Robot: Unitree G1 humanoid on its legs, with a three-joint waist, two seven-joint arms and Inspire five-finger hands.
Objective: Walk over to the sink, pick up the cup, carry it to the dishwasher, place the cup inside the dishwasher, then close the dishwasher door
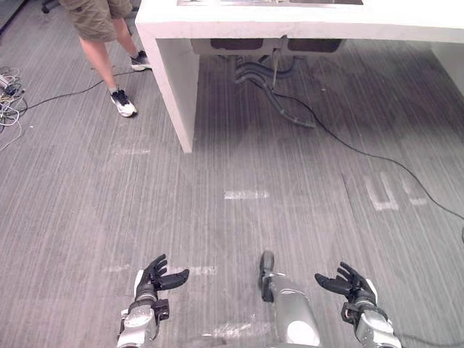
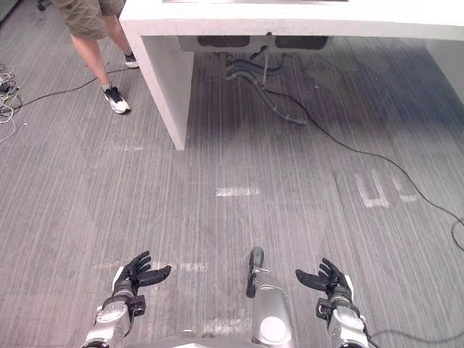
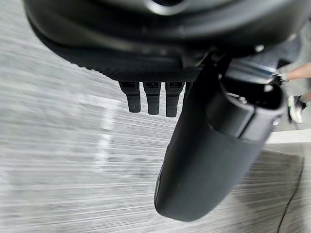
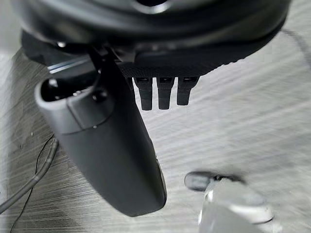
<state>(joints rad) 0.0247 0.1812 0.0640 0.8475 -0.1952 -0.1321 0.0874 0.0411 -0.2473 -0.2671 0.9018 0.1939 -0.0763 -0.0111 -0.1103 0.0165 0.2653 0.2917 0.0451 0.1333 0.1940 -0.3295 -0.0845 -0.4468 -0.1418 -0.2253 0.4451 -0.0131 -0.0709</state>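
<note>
Left of the desk, beyond its side panel, a person in shorts and trainers stands on the floor, with a tangle of cables further left. Well short of the desk, the left hand hangs empty, its fingers straight and loosely spread, thumb held apart. Grey hoses hang beneath the desk. The right hand is likewise empty, fingers relaxed and apart. Neither hand holds the cup. I cannot tell where it stands; presumably it is up on the desk ahead, so its long axis cannot be judged. Both hands look about equally far from the desk, so the walk forward comes first. White tape marks on the floor before the desk's right part spell nothing legible.
</note>
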